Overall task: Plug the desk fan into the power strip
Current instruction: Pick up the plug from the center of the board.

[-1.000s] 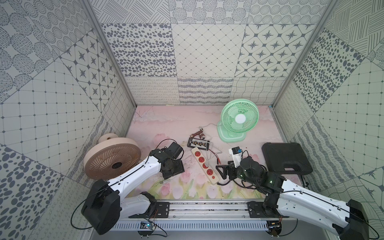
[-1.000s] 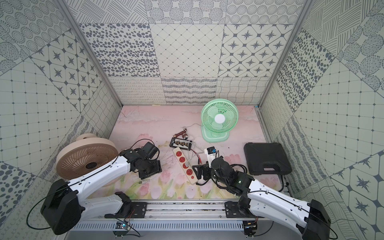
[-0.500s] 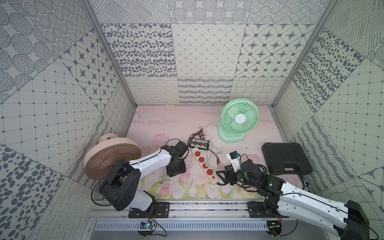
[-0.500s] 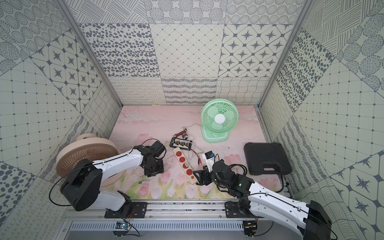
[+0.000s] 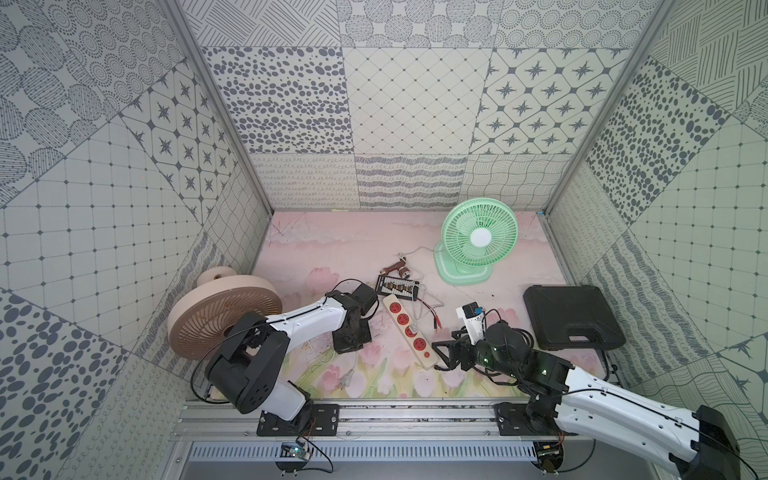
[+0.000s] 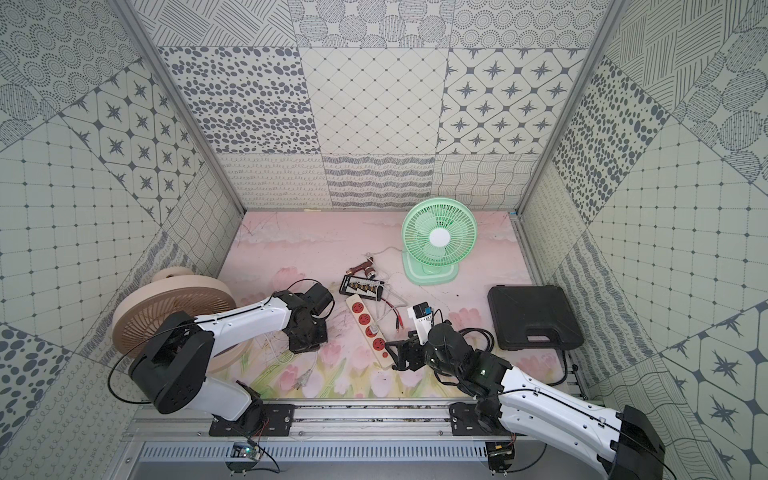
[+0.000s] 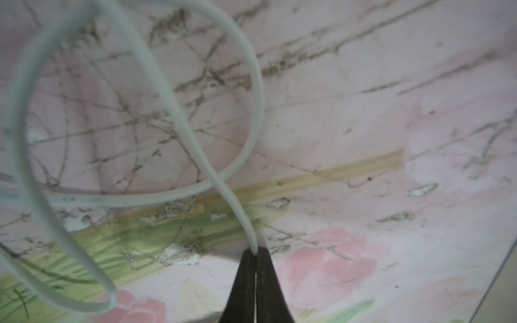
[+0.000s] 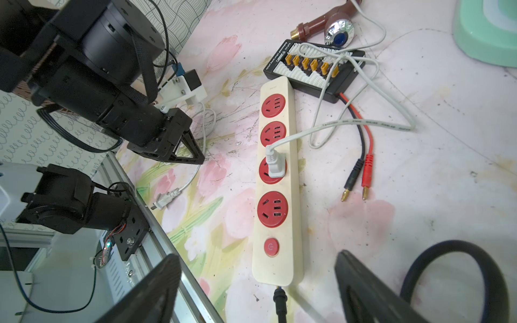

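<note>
Fans are the biggest things on the table (image 5: 353, 249): a beige fan (image 5: 216, 320) tilted at the left wall and a green fan (image 5: 478, 241) upright at the back. A hard pull on a lead could drag or tip either one. A black case (image 5: 569, 316) lies shut on the right, clear of the work.

The power strip (image 5: 402, 319) lies mid-table on a slant between the arms. Nothing clamps it, so I judge that it may slide under a push. The right gripper (image 5: 436, 355) has its jaws spread wide at the strip's button end and holds nothing. The red button (image 8: 270, 246) sits close enough to be knocked.

At the strip's far end, a black board (image 8: 316, 70) and its red and black leads (image 8: 363, 167) crowd the approach.

The left gripper (image 7: 255, 253) has its jaws pinched shut on a white cord (image 7: 193, 139), low over the table. Slack loops beside it could snag.

A seated plug (image 8: 275, 165) fills the third socket, and its cord runs off toward the green fan, passing the second socket. A loose plug (image 8: 163, 198) lies flat near the front rail. Its cord leads toward the left jaws, so it is likely the beige fan's, though I cannot trace it that far.

The main risk is that the grip is on the cord, not the plug. Lifted this way, the plug would dangle and twist, and its prongs would miss the slots.
</note>
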